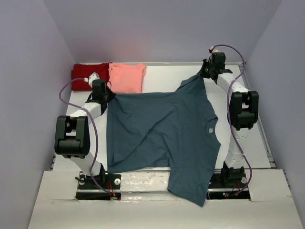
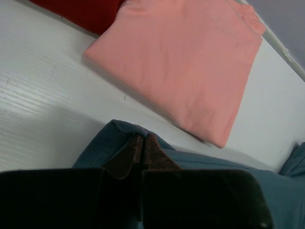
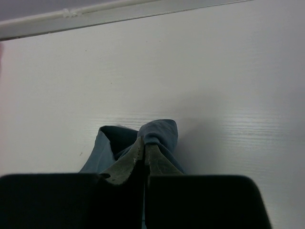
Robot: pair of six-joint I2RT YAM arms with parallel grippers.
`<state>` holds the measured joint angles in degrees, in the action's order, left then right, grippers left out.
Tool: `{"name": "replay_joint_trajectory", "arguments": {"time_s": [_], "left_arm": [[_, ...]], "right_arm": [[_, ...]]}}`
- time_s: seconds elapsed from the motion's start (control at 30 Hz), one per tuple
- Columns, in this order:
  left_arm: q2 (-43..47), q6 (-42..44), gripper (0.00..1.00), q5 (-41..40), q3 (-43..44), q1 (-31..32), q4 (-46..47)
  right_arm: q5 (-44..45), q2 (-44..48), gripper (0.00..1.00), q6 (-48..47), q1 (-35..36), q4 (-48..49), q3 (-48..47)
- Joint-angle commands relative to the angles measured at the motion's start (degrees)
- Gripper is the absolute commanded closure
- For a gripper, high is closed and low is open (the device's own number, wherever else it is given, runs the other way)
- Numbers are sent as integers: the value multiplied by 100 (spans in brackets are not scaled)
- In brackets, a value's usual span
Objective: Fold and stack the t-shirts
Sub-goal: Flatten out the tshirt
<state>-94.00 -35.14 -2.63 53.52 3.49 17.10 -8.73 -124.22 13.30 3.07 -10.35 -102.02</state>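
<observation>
A large teal-blue t-shirt (image 1: 162, 129) lies spread over the table, one sleeve hanging off the near edge. My left gripper (image 1: 106, 95) is shut on its far left hem corner (image 2: 107, 143), close to the table. My right gripper (image 1: 206, 72) is shut on the far right corner, where the cloth (image 3: 159, 131) bunches over the fingertips. A folded salmon-pink t-shirt (image 1: 127, 78) (image 2: 190, 62) lies at the back left. Beside it, further left, is the folded dark red t-shirt (image 1: 88, 75) (image 2: 86, 12).
The white table (image 1: 167, 76) ends at a raised back rim (image 3: 95, 16) just beyond the right gripper. Purple walls close in both sides. Both arms' bases (image 1: 95, 183) stand at the near edge, on either side of the hanging sleeve.
</observation>
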Motion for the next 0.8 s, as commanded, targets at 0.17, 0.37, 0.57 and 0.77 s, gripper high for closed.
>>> {"name": "replay_joint_trajectory", "arguments": {"time_s": [0.17, 0.37, 0.57, 0.77], "left_arm": [[-171, 121, 100, -229, 326, -103, 390], [-365, 200, 99, -203, 528, -111, 434], [-33, 305, 50, -62, 345, -103, 723], [838, 314, 10, -229, -130, -103, 1049]], "right_arm": [[179, -137, 100, -38, -8, 103, -415], [-31, -278, 85, -29, -8, 24, -529], [-155, -199, 17, 32, -8, 7, -442], [-216, 398, 15, 59, -8, 129, 58]]}}
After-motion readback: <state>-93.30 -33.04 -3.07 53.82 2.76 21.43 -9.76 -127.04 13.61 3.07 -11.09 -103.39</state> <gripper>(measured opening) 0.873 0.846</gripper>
